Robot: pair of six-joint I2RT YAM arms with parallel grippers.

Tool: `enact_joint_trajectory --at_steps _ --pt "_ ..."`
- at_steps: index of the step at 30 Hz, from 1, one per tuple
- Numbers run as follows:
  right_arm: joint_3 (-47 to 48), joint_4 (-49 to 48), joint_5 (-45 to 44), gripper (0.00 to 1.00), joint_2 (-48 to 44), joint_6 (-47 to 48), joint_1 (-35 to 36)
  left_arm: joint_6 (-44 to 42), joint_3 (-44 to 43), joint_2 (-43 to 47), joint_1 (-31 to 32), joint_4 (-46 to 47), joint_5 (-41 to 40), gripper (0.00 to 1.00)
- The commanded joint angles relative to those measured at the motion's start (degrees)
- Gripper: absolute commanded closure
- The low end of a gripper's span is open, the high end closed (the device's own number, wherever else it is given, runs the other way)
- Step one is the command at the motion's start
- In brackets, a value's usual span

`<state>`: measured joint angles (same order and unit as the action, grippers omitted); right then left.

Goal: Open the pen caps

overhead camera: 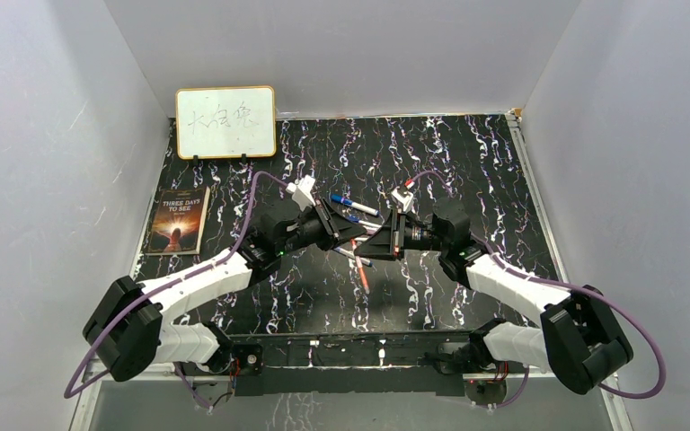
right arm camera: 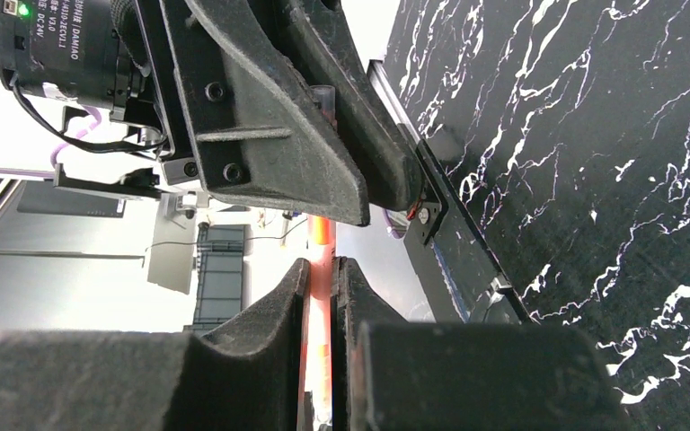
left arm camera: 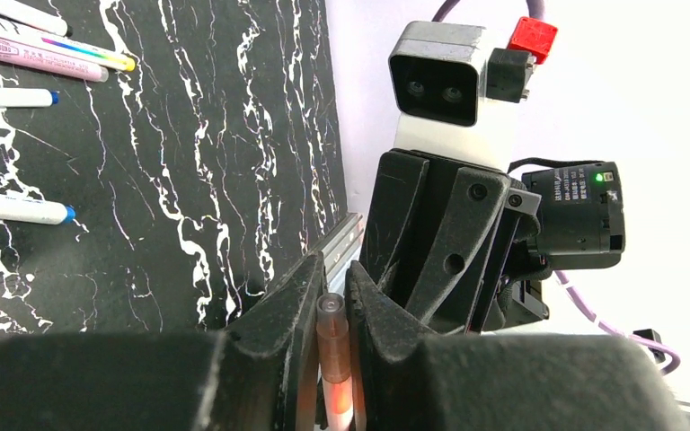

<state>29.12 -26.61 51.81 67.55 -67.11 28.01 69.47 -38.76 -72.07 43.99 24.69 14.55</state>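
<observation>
An orange pen [overhead camera: 360, 272] is held between both grippers above the mat. My left gripper [left arm camera: 334, 269] is shut on its translucent orange cap [left arm camera: 331, 328], which sits on the pen's end. My right gripper [right arm camera: 321, 265] is shut on the orange barrel [right arm camera: 321, 242] just below; the cap end [right arm camera: 324, 94] shows between the left fingers above it. In the top view the left gripper [overhead camera: 349, 235] and right gripper [overhead camera: 375, 242] meet tip to tip. Loose white pens with blue caps [left arm camera: 69, 214] [left arm camera: 54, 96] and a pink pen [left arm camera: 45, 47] lie on the mat.
A small whiteboard [overhead camera: 225, 123] stands at the back left and a book [overhead camera: 177, 221] lies at the left edge of the black marbled mat [overhead camera: 467, 171]. More pens [overhead camera: 353, 206] lie just behind the grippers. Grey walls enclose three sides.
</observation>
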Motion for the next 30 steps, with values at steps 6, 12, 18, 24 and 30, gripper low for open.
enact_joint_trajectory --at_steps 6,12,18,24,30 --pt "0.2 0.9 -1.6 1.0 -2.1 2.4 0.2 -0.1 -1.8 -0.9 1.8 -0.6 0.8 0.97" --pt "-0.1 2.3 -2.3 0.65 -2.6 3.0 0.2 1.1 -1.3 -1.5 2.5 0.3 1.7 1.0" --pt "-0.4 3.3 -2.6 0.57 -3.3 3.2 0.2 1.2 -1.1 -1.2 3.1 0.5 1.3 1.0" --pt "1.5 6.6 -3.2 0.57 -2.7 5.0 1.7 1.3 -1.1 -1.2 3.4 0.4 0.7 1.0" --pt "2.5 9.8 -5.0 0.61 -2.8 6.8 5.2 1.3 -0.5 -0.3 3.6 0.1 -0.4 1.0"
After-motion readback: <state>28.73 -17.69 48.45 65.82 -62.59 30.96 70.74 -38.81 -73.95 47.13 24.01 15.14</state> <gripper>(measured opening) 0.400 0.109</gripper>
